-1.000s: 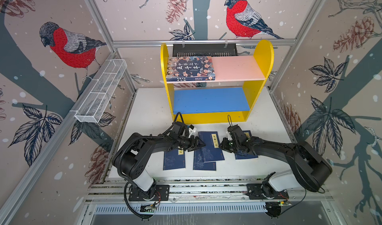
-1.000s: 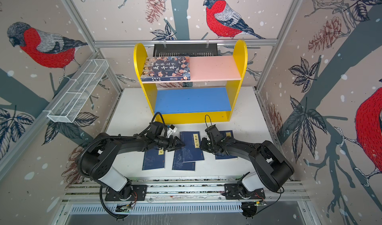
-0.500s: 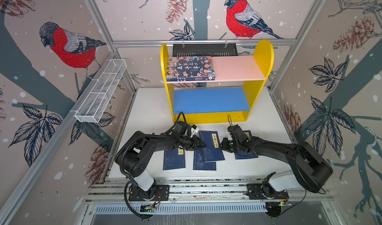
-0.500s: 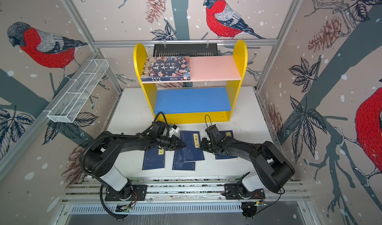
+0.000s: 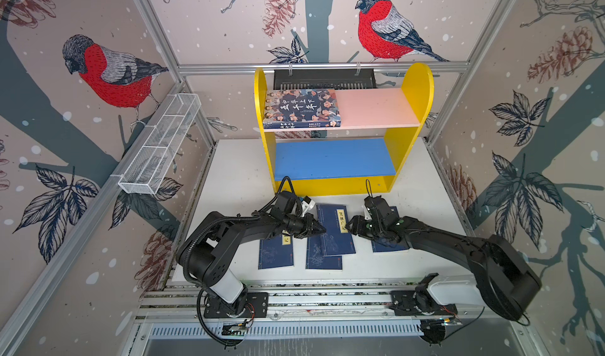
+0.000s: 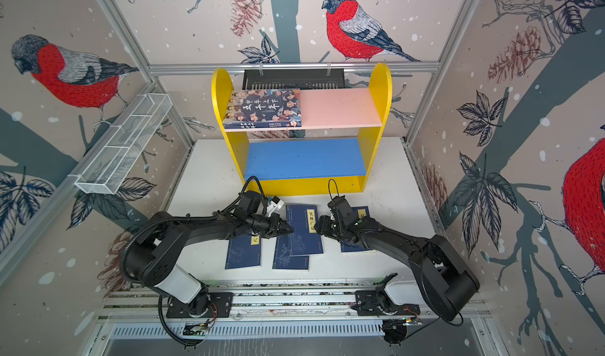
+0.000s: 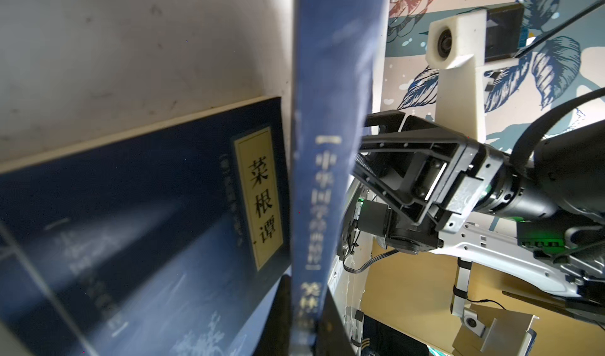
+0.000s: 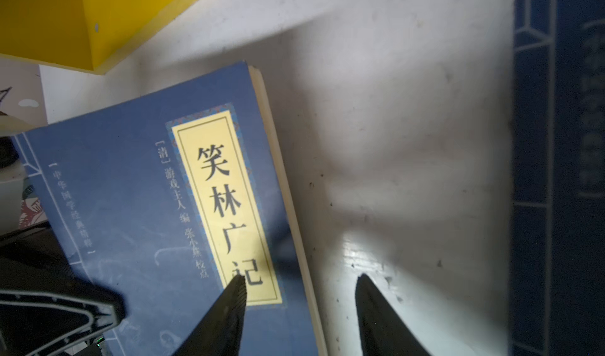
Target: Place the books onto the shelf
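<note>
Several thin navy books lie on the white table (image 5: 235, 174) in front of the yellow shelf (image 5: 415, 82). My left gripper (image 5: 322, 230) (image 7: 306, 311) is shut on the spine edge of the middle book (image 5: 335, 230) (image 7: 327, 141), which overlaps a lower book (image 5: 322, 260). My right gripper (image 5: 348, 225) (image 8: 301, 276) stands open astride that middle book's (image 8: 147, 207) other edge, one finger over its yellow label, one over the table. Another book (image 5: 276, 253) lies left. A fourth book (image 5: 388, 248) is partly hidden under the right arm. The cartoon-cover book (image 5: 301, 109) lies on the pink upper board.
A white wire-mesh basket (image 5: 160, 148) hangs on the left wall. A black slotted tray (image 5: 324, 79) sits behind the shelf. The blue lower board (image 5: 334, 158) and the right half of the pink board (image 5: 376, 107) are bare. The frame rail (image 5: 294, 300) runs along the table's front.
My left gripper has shut on the middle book's spine edge. My right gripper has opened at the book's other edge. Both arms stayed nearly in place.
</note>
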